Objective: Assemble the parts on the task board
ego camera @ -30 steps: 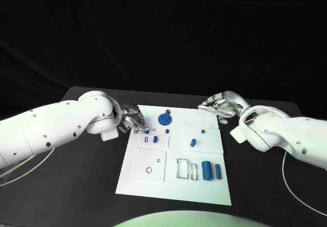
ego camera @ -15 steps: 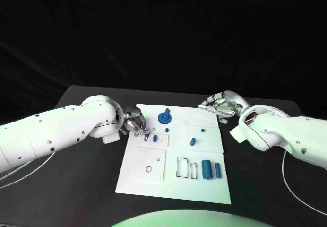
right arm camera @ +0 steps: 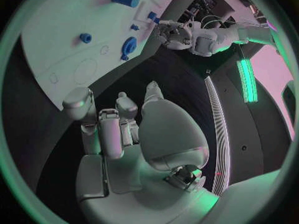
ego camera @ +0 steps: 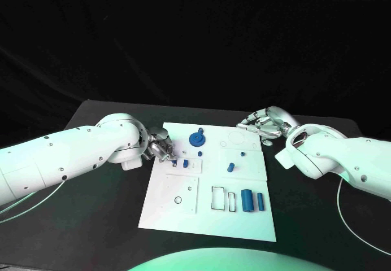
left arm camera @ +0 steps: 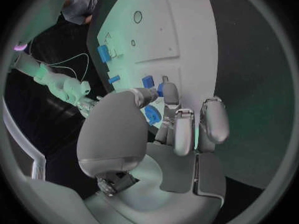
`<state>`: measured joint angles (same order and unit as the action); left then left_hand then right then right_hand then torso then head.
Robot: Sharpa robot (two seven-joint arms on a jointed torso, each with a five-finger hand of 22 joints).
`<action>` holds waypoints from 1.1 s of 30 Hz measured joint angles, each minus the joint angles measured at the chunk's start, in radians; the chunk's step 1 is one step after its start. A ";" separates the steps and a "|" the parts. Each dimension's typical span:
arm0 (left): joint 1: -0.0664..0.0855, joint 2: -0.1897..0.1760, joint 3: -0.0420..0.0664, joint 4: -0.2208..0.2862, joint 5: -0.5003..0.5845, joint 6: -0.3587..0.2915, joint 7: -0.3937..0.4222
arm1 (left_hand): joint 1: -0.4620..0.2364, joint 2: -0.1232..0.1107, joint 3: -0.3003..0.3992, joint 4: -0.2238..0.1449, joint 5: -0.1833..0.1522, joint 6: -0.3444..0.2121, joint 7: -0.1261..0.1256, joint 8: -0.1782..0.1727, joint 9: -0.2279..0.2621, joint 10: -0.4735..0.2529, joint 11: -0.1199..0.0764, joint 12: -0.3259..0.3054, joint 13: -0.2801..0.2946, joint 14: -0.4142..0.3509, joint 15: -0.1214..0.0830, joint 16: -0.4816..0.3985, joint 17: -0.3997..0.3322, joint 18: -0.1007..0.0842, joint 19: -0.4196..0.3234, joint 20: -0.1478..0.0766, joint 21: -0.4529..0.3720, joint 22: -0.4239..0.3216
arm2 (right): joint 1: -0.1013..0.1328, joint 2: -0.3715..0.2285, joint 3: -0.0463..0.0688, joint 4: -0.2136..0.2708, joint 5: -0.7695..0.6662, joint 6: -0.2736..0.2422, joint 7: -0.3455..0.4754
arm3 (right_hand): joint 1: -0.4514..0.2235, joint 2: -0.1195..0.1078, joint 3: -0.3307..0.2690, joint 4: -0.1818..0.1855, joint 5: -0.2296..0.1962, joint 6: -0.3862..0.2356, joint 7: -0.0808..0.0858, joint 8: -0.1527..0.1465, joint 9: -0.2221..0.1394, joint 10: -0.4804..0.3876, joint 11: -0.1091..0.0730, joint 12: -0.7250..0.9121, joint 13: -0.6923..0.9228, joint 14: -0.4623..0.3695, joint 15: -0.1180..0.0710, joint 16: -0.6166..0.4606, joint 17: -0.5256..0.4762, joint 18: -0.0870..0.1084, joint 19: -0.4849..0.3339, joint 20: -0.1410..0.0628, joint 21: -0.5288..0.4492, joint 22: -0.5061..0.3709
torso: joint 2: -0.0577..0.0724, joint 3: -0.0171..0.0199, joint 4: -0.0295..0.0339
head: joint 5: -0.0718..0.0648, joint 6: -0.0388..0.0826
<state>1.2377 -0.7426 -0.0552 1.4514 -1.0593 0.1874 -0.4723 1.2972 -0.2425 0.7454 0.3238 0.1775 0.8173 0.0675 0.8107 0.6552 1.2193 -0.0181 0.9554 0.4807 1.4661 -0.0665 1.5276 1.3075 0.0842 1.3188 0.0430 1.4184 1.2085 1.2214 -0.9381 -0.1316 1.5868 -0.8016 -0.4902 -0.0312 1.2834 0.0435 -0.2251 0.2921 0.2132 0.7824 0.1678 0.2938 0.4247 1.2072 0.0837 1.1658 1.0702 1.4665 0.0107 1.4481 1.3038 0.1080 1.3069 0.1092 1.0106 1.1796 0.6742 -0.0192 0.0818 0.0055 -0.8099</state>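
White task board (ego camera: 175,217) lies mid black bench (ego camera: 98,226), w/ blue parts on it. Left hand (ego camera: 160,148) sits at board's left edge, fingers (left arm camera: 212,122) bunched close together & reaching onto the board; tips are right at a small blue block (ego camera: 185,164) in its rectangular slot. Left wrist view shows thumb and a fingertip meeting at a small blue piece (left arm camera: 163,89), but can't tell if it's actually pinched or just touched. Just past those fingertips, toward board's far end, stands the blue gear-like disc (ego camera: 197,140) w/ a knob on top.

Right hand (ego camera: 262,127) hovers at board's far right corner, fingers (right arm camera: 99,129) curled in loosely, nothing in them, apart from every part. Below its fingertips is a faint circular outline (ego camera: 237,138) on the board; nearest part to them is a small blue peg (ego camera: 243,154), then an oblong blue piece (ego camera: 230,167) a bit further toward the near end.

Well away from both sets of fingers, at board's near right: two blue cylinders (ego camera: 246,201) lying flat and (ego camera: 260,200) side by side, next to two empty rectangular cutouts (ego camera: 218,199). Near-left panel has a small black ring (ego camera: 178,200) on it
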 measured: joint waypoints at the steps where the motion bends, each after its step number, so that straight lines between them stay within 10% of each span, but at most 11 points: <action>1: 0.000 0.000 0.000 0.000 -0.001 0.002 -0.001 | 0.000 0.000 0.000 0.000 0.000 0.000 0.000 0.000 0.000 0.000 0.000 0.000 0.001 -0.001 -0.001 0.000 0.000 0.000 0.000 0.000 0.000 0.000 | 0.000 0.000 0.000 0.000 0.000 0.000 0.000 | 0.001 0.001 0.000 0.000 0.000 0.000 0.000 0.000 0.000 0.000 0.000 0.000 0.000 0.000 0.000 0.000 0.000 0.000 0.000 0.000 0.000 0.000 | 0.000 0.0000 0.0001 | 0.000 0.000; 33: -0.012 0.003 0.000 0.007 -0.016 0.022 -0.023 | -0.016 -0.016 0.022 -0.016 0.005 0.006 -0.005 0.003 0.066 0.007 0.000 0.004 0.010 -0.001 -0.001 0.000 0.000 0.000 0.004 -0.004 0.000 0.002 | -0.001 -0.002 0.000 0.001 0.000 0.001 0.000 | 0.001 0.001 0.000 0.000 0.000 0.000 0.000 0.000 0.000 0.000 0.000 0.000 0.000 0.000 0.000 0.000 0.000 0.000 0.000 0.000 0.000 0.000 | 0.001 0.0001 -0.0004 | 0.001 -0.001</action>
<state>1.2255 -0.7394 -0.0551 1.4584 -1.0751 0.2094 -0.4948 1.2808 -0.2586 0.7675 0.3074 0.1824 0.8234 0.0625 0.8137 0.7208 1.2263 -0.0179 0.9593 0.4904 1.4649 -0.0676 1.5276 1.3074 0.0841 1.3224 0.0393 1.4183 1.2104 1.2207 -0.9405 -0.1316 1.5880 -0.8015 -0.4891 -0.0312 1.2845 0.0446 -0.2250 0.2921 0.2130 0.7824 0.1678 0.2937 0.4248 1.2072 0.0837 1.1657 1.0702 1.4665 0.0107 1.4481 1.3036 0.1080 1.3069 0.1093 1.0106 1.1792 0.6748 -0.0191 0.0814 0.0069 -0.8111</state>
